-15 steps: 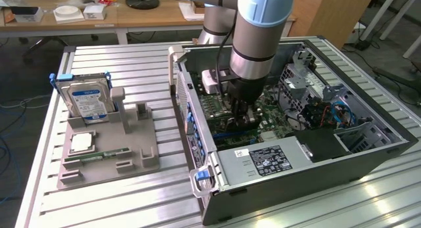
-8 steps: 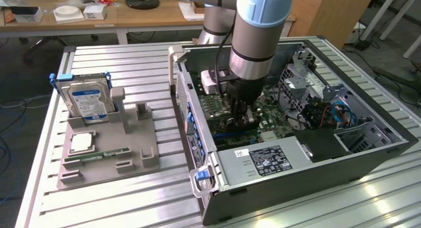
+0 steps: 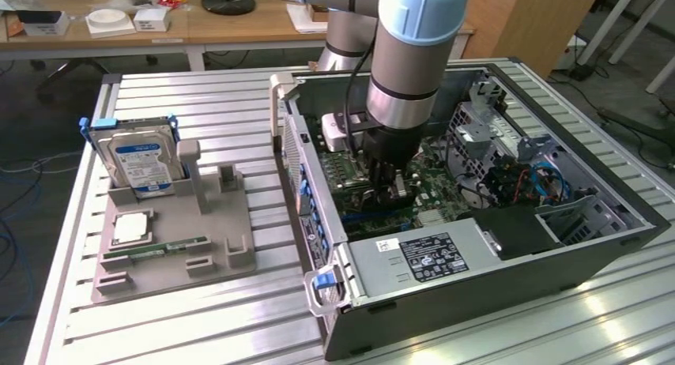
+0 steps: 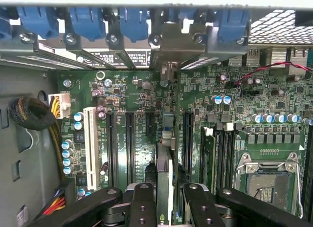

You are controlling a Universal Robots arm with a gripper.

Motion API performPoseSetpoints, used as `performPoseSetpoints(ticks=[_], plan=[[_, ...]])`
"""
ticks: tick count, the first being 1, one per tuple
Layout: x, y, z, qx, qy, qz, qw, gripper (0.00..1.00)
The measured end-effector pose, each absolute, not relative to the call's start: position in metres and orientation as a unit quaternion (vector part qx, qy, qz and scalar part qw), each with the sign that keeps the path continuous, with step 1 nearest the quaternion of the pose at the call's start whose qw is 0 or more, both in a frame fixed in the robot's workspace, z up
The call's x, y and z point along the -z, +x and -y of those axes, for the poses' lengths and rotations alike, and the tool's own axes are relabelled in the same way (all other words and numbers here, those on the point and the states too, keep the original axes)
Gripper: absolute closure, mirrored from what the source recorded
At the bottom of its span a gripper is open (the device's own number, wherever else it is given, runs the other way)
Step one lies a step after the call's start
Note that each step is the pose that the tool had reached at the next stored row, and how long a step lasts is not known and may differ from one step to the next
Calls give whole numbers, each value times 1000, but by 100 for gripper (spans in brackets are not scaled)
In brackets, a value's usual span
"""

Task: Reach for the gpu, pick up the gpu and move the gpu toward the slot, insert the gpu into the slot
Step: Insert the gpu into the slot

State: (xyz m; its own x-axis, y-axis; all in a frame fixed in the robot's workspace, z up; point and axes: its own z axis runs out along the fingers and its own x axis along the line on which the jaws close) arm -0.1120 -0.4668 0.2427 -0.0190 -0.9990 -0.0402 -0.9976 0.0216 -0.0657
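Green gpu [image 4: 165, 173] edge-on in gripper [image 4: 165, 197], above motherboard [image 4: 142, 90]; labels unreadable.

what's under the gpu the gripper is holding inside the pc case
The green motherboard with black expansion slots lies below the thin card held on edge by the black gripper. The card covers the slot directly under it.

My own black linkage fingers [image 4: 142, 207] reach in from the wrist picture's edge, and I can see their tips. The thin green circuit-board gpu [image 4: 165, 178] stands edge-on between them; its fan face is turned from me and its base hides whatever connector lies beneath. In the exterior view, my grey arm [image 3: 406, 73] and my gripper [image 3: 388, 183] cover much of the green motherboard [image 3: 443, 179].
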Motion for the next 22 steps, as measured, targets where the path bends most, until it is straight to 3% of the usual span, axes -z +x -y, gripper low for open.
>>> performPoseSetpoints(ticks=[22], plan=[[-244,-112,467,9,-699,-714,38,74]])
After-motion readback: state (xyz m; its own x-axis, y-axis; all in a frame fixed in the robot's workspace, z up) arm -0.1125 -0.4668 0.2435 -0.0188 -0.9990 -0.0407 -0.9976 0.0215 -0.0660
